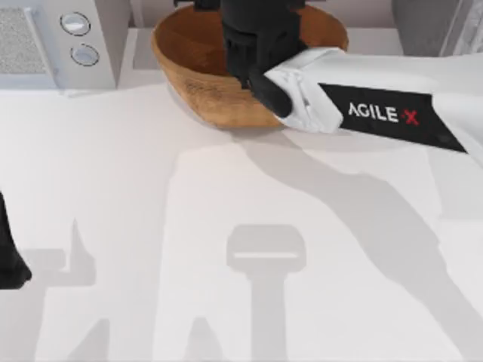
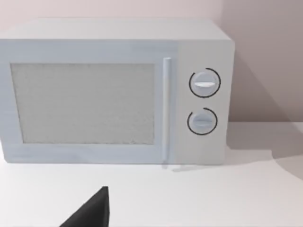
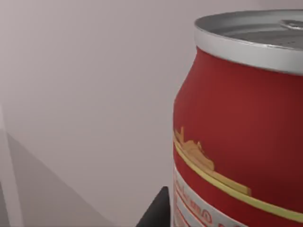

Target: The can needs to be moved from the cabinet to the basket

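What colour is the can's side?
Red with gold trim on the can; right wrist view shows it best.

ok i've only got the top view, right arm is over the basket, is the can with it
observer: yes, the right wrist view has the can close up by the right gripper, upright, red side, silver top.
operator: is it down in the basket yet
observer: can't tell. Behind the can is a plain pale background, with none of the basket wicker around it.
operator: and the left arm
observer: the left gripper is parked at the table's left edge, its camera facing the microwave, door shut.
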You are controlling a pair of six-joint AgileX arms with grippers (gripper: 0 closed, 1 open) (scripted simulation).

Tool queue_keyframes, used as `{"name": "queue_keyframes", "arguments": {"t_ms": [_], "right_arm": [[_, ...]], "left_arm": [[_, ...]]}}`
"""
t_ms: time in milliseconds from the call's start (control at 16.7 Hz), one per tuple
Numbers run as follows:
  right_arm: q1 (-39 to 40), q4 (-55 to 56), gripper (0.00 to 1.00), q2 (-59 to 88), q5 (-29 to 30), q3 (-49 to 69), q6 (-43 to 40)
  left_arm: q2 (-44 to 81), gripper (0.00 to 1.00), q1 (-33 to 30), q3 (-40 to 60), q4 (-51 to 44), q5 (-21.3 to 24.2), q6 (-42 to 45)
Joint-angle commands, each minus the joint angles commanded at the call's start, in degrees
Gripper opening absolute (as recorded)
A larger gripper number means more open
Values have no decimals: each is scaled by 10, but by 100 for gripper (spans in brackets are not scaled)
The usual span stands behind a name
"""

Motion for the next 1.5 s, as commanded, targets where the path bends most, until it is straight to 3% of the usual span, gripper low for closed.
{"name": "queue_keyframes", "arguments": {"t_ms": [420, 1500], "right_arm": [[0, 0, 98, 0, 0, 0, 0], [0, 0, 100, 0, 0, 0, 0]], "left_arm": [[0, 100, 0, 0, 0, 0, 0], [0, 100, 0, 0, 0, 0, 0]]}}
